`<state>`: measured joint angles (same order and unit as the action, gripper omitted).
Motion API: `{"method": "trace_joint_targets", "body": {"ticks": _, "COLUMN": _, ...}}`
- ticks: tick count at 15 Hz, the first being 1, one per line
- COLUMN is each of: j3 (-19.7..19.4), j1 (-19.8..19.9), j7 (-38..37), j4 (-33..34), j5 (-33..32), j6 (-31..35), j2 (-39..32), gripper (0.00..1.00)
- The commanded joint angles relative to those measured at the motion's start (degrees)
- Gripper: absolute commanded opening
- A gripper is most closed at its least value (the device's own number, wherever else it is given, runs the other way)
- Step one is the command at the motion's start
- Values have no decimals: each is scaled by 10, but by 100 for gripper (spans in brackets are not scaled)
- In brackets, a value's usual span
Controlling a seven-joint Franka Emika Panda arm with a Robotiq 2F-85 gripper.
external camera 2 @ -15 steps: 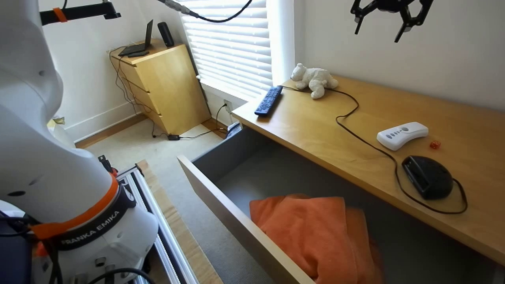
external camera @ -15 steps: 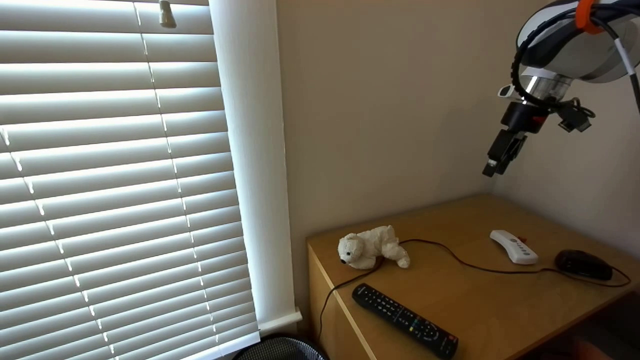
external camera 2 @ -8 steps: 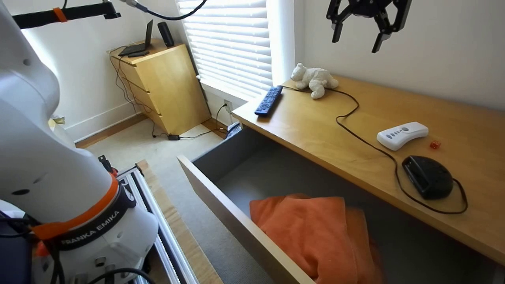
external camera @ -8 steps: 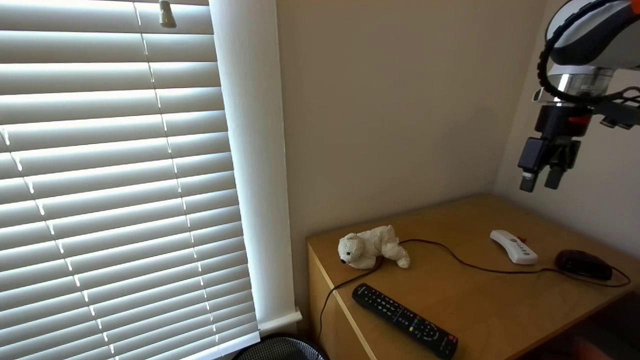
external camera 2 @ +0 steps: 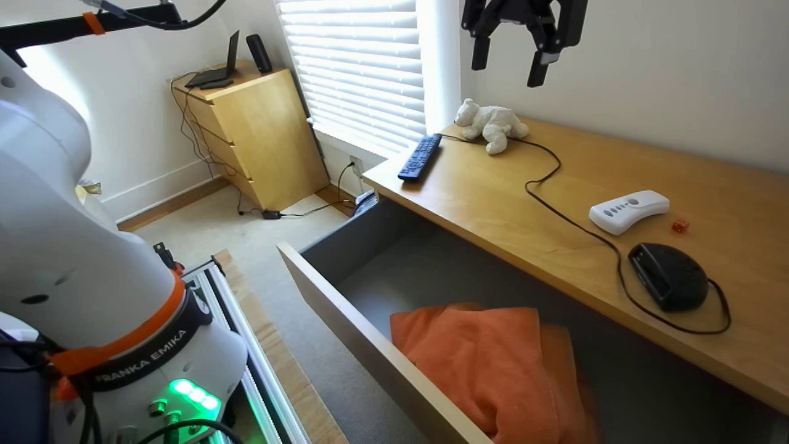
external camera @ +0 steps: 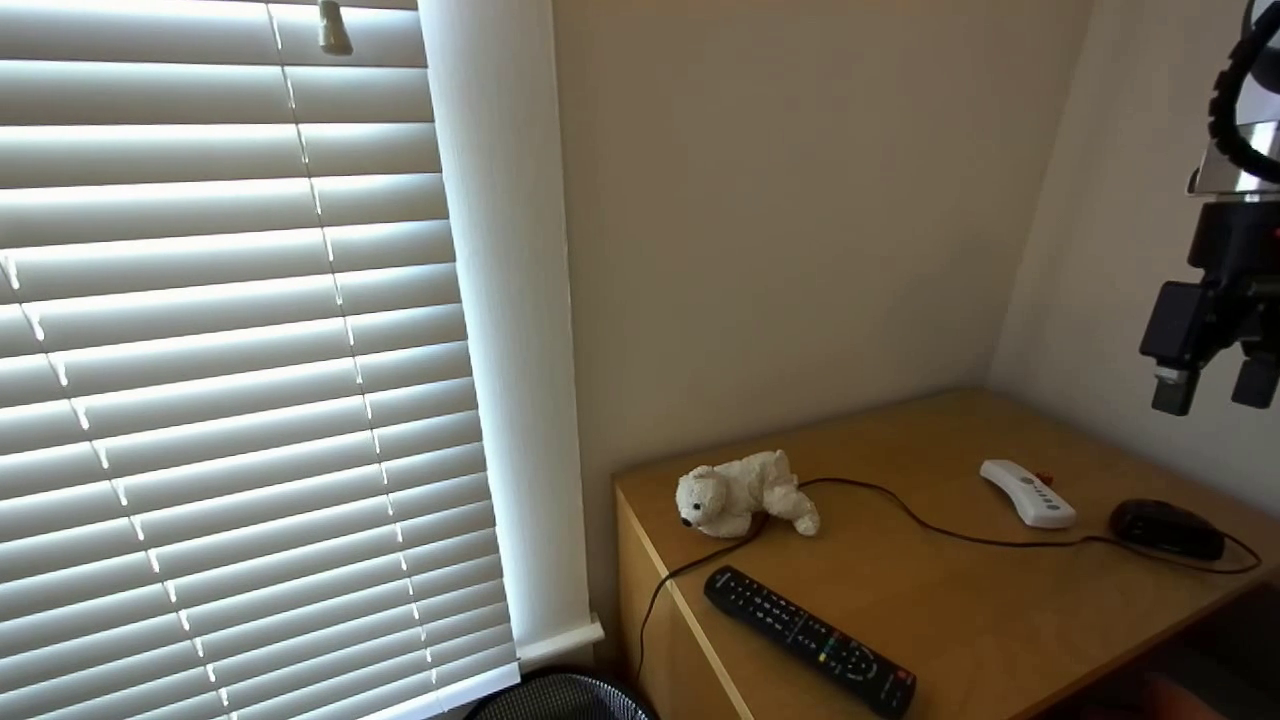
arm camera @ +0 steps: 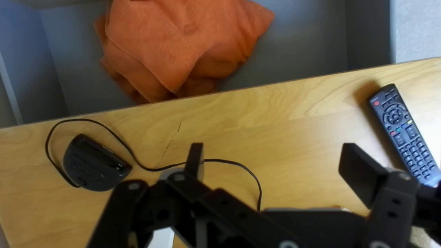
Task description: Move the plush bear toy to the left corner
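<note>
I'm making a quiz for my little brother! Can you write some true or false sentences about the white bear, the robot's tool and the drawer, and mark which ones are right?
1. The white bear lies on the wooden desk. True.
2. The tool is open. True.
3. The tool is holding the white bear. False: the tool hangs above the wooden desk, apart from the white bear.
4. An orange cloth lies in the drawer. True.
5. The drawer is shut. False: it is pulled open.
</note>
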<state>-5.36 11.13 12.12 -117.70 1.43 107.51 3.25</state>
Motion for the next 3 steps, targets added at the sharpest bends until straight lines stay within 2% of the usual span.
{"method": "trace_joint_targets", "body": {"ticks": 1, "j3": -12, "j1": -12, "j7": -1, "j4": 0, "j5": -1, "j6": -2, "j2": 1, "gripper": 100}}
{"method": "trace_joint_targets", "body": {"ticks": 3, "j3": -12, "j1": -12, "j7": -2, "j4": -1, "j5": -1, "j6": -1, "j2": 1, "gripper": 100}}
